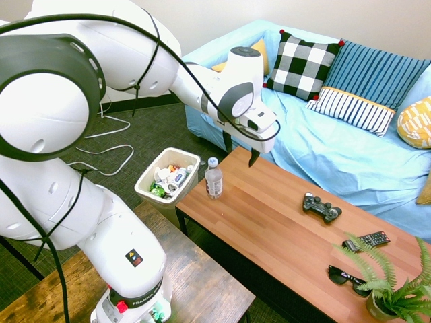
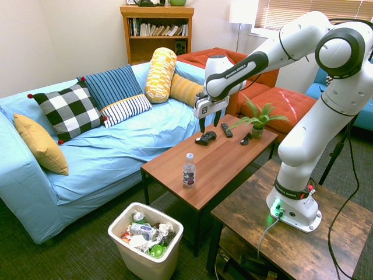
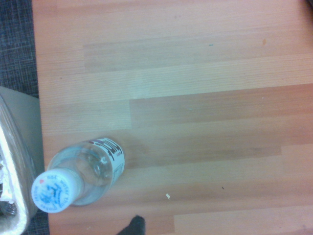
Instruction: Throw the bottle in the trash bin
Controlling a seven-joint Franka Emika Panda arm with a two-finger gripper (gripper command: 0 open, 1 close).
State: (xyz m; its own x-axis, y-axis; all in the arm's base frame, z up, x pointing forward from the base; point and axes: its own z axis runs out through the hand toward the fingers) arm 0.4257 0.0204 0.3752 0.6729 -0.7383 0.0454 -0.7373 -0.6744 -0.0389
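A: Entry. Where is the bottle (image 1: 213,177)?

B: It stands upright on the wooden coffee table (image 2: 221,160), near the table end closest to the trash bin (image 2: 145,239). White cap on, pale label band around the middle. Nothing touches it.

A: And the bin?

B: On the dark carpet, just off that same table end and lower than the tabletop. It holds crumpled wrappers and cans. In the wrist view its pale rim shows at the picture's edge, beside the bottle's cap.

A: Gripper (image 2: 208,122)?

B: It hangs above the table, pointing straight down, well clear of the tabletop. The jaws are spread wide apart and hold nothing. The bottle stands off to one side of it, toward the bin end; it is not under the fingers.

A: Other items on the table?

B: A black game controller (image 1: 321,207) around mid-table, a black remote (image 1: 366,240) beyond it, dark sunglasses (image 1: 345,276) and a small potted fern (image 1: 394,289) toward the far end. All are well apart from the bottle.

A: Surroundings?

B: A sofa under a light blue cover (image 2: 111,151) runs along the table's long side, with a checked cushion (image 2: 67,111), a striped one (image 2: 116,93) and yellow ones.
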